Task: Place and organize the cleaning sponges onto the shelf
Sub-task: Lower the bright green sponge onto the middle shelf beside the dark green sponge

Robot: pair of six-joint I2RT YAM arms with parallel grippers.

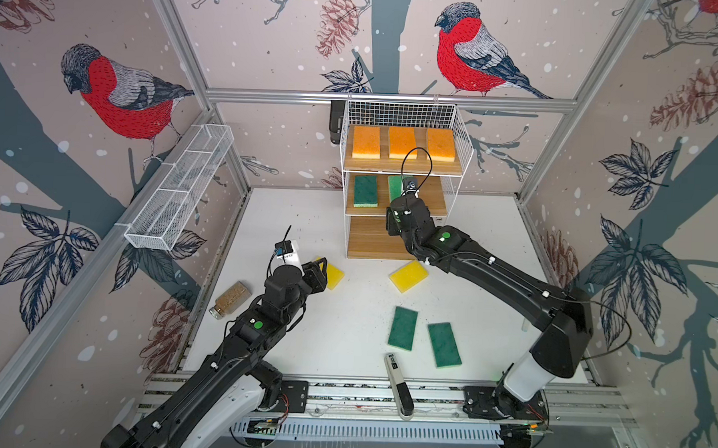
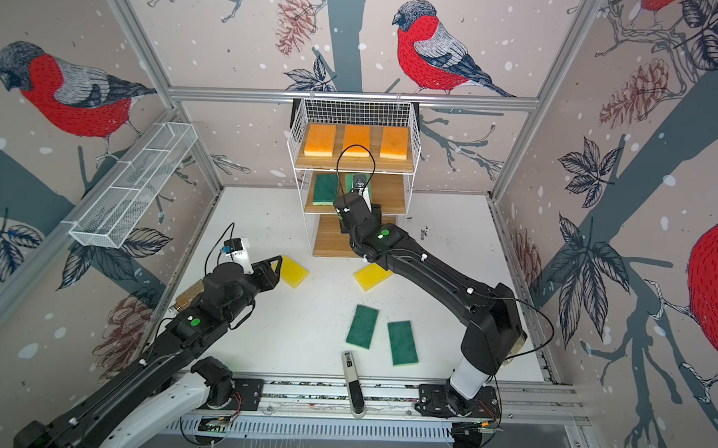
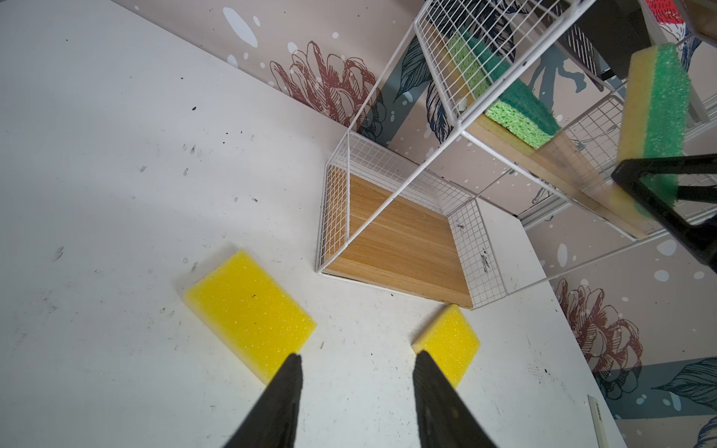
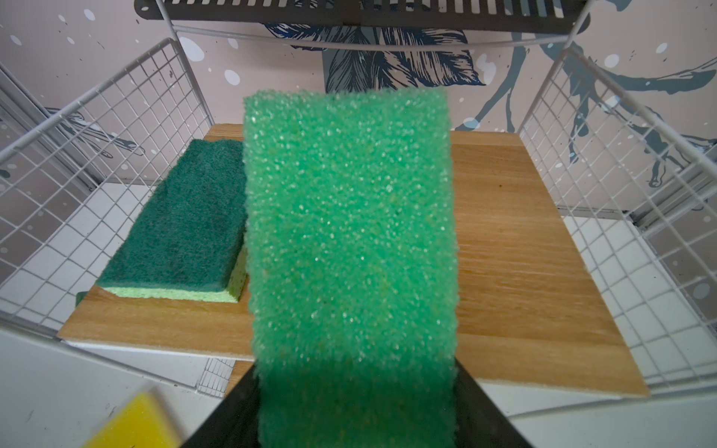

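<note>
Green sponge (image 4: 349, 232) sits clamped in right tool (image 4: 355, 372) over shelf's (image 1: 399, 114) middle board (image 4: 523, 252), beside another green sponge (image 4: 182, 225) lying there. Left tool (image 3: 357, 355) hangs half open, empty, above tabletop (image 3: 116, 194) near two yellow sponges (image 3: 248, 310). Three orange sponges (image 1: 402, 143) sit on top board (image 1: 364, 163); two green ones (image 1: 402, 327) lie on tabletop.

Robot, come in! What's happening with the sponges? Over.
Left end effector open, by a yellow sponge. Right end effector shut on a green sponge, at the shelf, middle board. Another green sponge lies there already.
</note>
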